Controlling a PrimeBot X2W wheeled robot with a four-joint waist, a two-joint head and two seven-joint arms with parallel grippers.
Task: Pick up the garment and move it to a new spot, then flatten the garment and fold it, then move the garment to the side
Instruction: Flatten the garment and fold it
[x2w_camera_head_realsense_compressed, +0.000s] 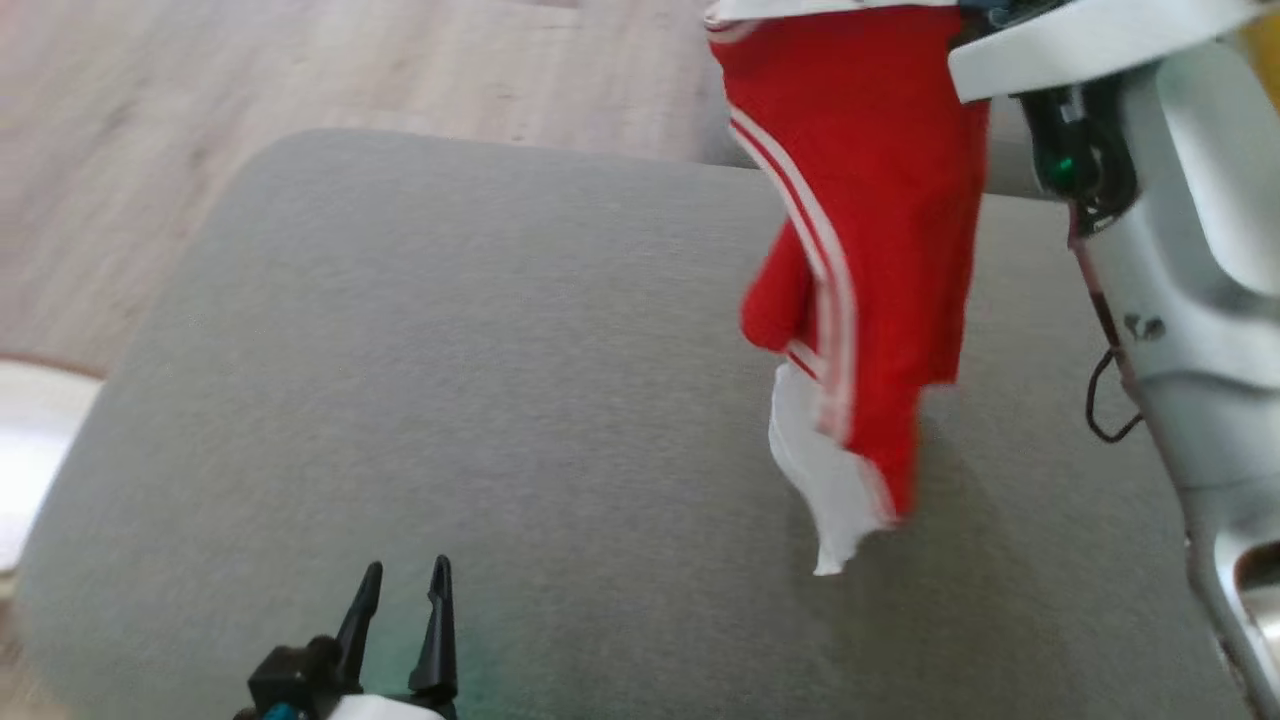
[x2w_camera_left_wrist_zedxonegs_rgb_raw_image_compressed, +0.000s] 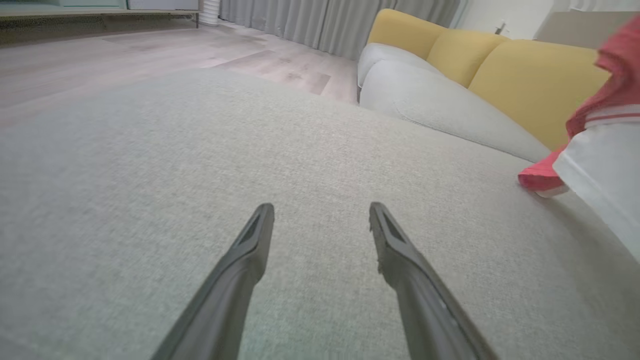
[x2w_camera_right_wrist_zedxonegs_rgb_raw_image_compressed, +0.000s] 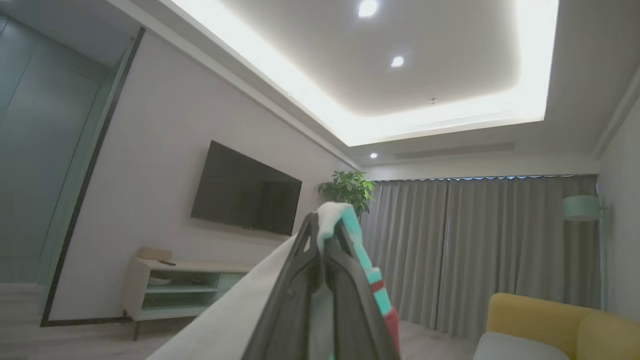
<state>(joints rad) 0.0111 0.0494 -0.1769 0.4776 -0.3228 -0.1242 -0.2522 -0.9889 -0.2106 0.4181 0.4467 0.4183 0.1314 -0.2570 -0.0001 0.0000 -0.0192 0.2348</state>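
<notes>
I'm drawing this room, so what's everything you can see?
cushion: one, grey, in front
garment: one, red and white, hanging over the cushion
sofa: one, yellow backs, pale seat, beyond the cushion
floor: one, pale wood, around the cushion
TV: one, black, on the wall
cabinet: one, pale, under the TV
curtains: one set, grey, far wall
plant: one, green, beside the curtains
lamp: one, mint green, far right
spotlights: three, white, in the ceiling
left gripper: one, dark, jaws open, over the cushion
right gripper: one, dark, jaws shut on the garment
right arm: one, grey, beside the garment
</notes>
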